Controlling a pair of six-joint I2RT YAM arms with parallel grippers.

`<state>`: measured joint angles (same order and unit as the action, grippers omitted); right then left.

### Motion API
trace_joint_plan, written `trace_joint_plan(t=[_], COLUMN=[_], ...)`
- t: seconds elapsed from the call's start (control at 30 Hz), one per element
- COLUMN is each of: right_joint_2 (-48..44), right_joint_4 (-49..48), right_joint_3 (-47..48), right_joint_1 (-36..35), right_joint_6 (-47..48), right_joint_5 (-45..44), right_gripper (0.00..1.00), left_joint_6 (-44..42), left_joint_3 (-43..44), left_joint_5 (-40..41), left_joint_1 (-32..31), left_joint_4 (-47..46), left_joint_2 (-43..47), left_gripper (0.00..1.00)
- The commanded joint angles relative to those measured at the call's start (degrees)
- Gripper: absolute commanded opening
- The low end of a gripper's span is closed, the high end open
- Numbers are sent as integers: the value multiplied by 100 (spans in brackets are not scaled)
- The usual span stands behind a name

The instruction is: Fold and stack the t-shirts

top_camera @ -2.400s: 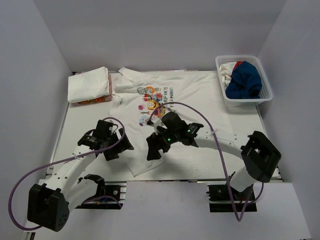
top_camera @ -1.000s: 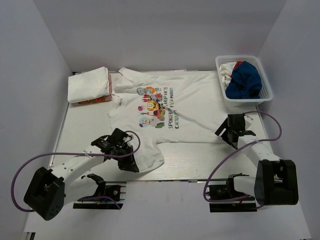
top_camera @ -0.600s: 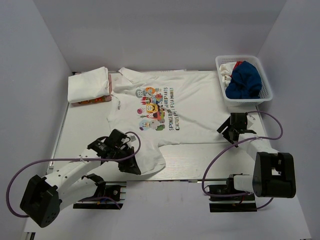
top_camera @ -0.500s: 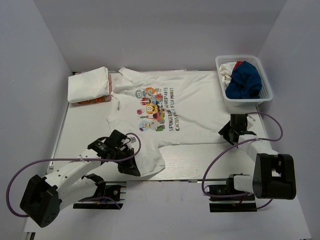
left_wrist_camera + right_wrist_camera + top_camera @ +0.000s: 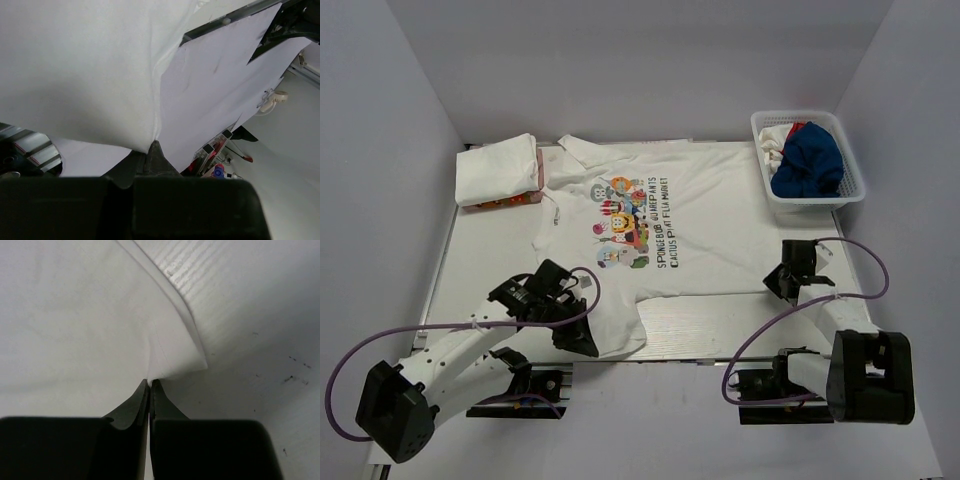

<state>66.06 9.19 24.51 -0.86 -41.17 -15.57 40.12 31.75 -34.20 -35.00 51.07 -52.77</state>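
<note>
A white t-shirt (image 5: 705,205) with a cartoon print (image 5: 633,222) lies spread flat across the table. Its collar points left and its hem is at the near side. My left gripper (image 5: 583,341) is shut on the shirt's near-left corner. In the left wrist view the fabric (image 5: 90,65) hangs from the pinched tips of that gripper (image 5: 155,145). My right gripper (image 5: 783,284) is shut on the near-right hem corner. The right wrist view shows the cloth (image 5: 75,315) nipped between the closed tips of that gripper (image 5: 150,382).
A folded white shirt (image 5: 498,168) lies at the back left on top of an orange-printed one (image 5: 500,202). A white basket (image 5: 852,165) at the back right holds a blue garment (image 5: 808,160) and other clothes. White walls enclose the table.
The right gripper has moved right, come down and shut on the shirt's near-right corner. The left gripper has shut too and pulled its corner nearer. The shirt has slid a little nearer.
</note>
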Motion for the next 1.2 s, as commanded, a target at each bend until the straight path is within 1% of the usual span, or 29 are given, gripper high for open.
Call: trace_joint_plan(t=[0.0, 0.07, 0.13, 0.3, 0.47, 0.5, 0.57, 0.6, 0.7, 0.77, 0.8, 0.83, 0.87, 0.9, 0.93, 0.97, 1.17], right_joint_2=[-469, -681, -717, -508, -296, -270, -94, 20, 258, 415, 468, 565, 600, 636, 697, 732, 1250], right_joint_4=[286, 267, 268, 232, 39, 30, 74, 91, 39, 30, 56, 83, 100, 92, 92, 92, 206], right_joint_3=[-253, -237, -210, 105, 449, 562, 774, 914, 1221, 1328, 1511, 1556, 1687, 1749, 1785, 1829, 2391], right_joint_1=[7, -19, -19, -107, -291, -326, -388, -414, -511, -555, -555, -590, -599, -608, -582, -625, -608], right_joint_6=[82, 152, 223, 425, 443, 504, 566, 566, 548, 592, 592, 610, 610, 619, 619, 619, 777], right_joint_5=[80, 90, 116, 283, 336, 327, 292, 283, 292, 196, 99, 55, -24, -25, -60, -77, -323], right_gripper=[0, 0, 0, 0, 0, 0, 0, 0, 0, 0, 0, 0, 0, 0, 0, 0, 0], left_joint_6=[31, 93, 93, -83, -83, -83, -83, -83, -136, -136, -136, -136, -84, -83, -22, -22, -161], left_joint_3=[60, 60, 269, 753, 877, 1025, 1184, 1402, 1895, 2272, 2405, 2528, 2799, 2941, 3073, 3292, 3803], left_joint_5=[-263, -316, -237, -210, -404, -404, -203, -97, 604, 904, 1245, 1397, 1824, 2020, 2213, 2555, 3015], left_joint_1=[-24, -24, -24, -24, 116, 117, 117, 117, 187, 248, 318, 423, 476, 581, 643, 696, 1127], left_joint_4=[53, -61, -132, -1177, -2256, -2372, -2444, -2444, -2313, -2259, -2181, -2093, -1962, -1882, -1812, -1811, -2153], left_joint_2=[223, 224, 137, -293, -690, -777, -1120, -1243, -1709, -2033, -2140, -2254, -2464, -2466, -2657, -2729, -3028], left_gripper=[0, 0, 0, 0, 0, 0, 0, 0, 0, 0, 0, 0, 0, 0, 0, 0, 0])
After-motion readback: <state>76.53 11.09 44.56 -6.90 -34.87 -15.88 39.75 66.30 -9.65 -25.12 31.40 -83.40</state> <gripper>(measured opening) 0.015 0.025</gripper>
